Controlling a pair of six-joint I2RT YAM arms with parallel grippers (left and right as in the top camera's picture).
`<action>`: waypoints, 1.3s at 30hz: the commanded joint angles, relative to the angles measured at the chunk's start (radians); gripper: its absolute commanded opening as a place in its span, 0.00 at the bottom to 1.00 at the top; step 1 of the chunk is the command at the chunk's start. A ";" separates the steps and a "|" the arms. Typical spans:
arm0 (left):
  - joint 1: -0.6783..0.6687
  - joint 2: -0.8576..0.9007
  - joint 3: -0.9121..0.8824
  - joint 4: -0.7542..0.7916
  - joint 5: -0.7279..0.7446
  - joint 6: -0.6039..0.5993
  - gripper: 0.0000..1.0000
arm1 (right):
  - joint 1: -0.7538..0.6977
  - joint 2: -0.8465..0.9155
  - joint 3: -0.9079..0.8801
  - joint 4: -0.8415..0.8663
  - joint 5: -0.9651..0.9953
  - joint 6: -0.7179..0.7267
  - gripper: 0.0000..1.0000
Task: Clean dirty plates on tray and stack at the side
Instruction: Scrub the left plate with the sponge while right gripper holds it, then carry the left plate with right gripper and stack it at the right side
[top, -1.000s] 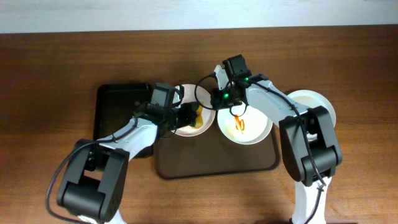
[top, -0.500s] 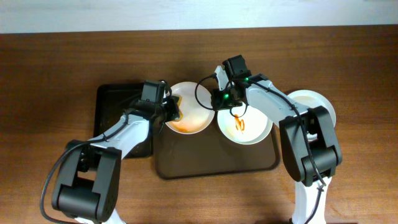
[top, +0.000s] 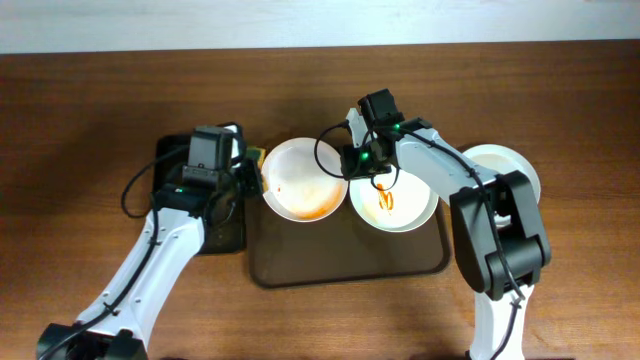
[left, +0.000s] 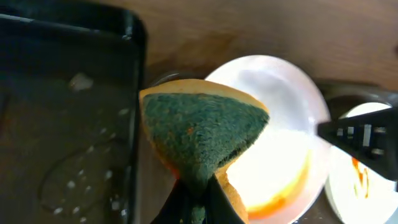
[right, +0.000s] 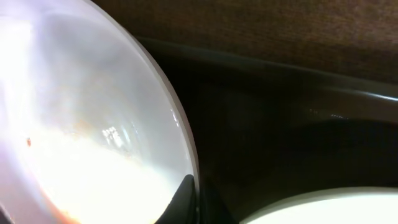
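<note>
Left gripper (left: 198, 198) pinches a yellow-and-green sponge (left: 200, 127), lower centre of its wrist view, green face to the camera. Just right of it sits the round white plate with an orange smear (left: 283, 118), on the brown tray (top: 345, 265). Right gripper (top: 352, 163) is clamped on that plate's right rim, overhead centre. Left arm is nearer for wiping.

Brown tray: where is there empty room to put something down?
The brown tray is bare along its near edge, in front of the left plate and right plate. Farther back is crowded: the right claw pinches the left plate's rim, and the left claw holds a sponge beside it.
</note>
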 joint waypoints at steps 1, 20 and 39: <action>-0.003 0.001 0.000 0.014 0.120 0.020 0.00 | 0.005 -0.076 0.023 -0.011 0.035 -0.008 0.04; -0.169 0.334 -0.002 0.142 -0.193 -0.026 0.00 | 0.018 -0.066 0.019 -0.171 0.084 -0.002 0.04; -0.013 0.041 0.056 -0.092 -0.165 0.002 0.00 | 0.019 -0.135 0.034 -0.180 0.137 -0.007 0.04</action>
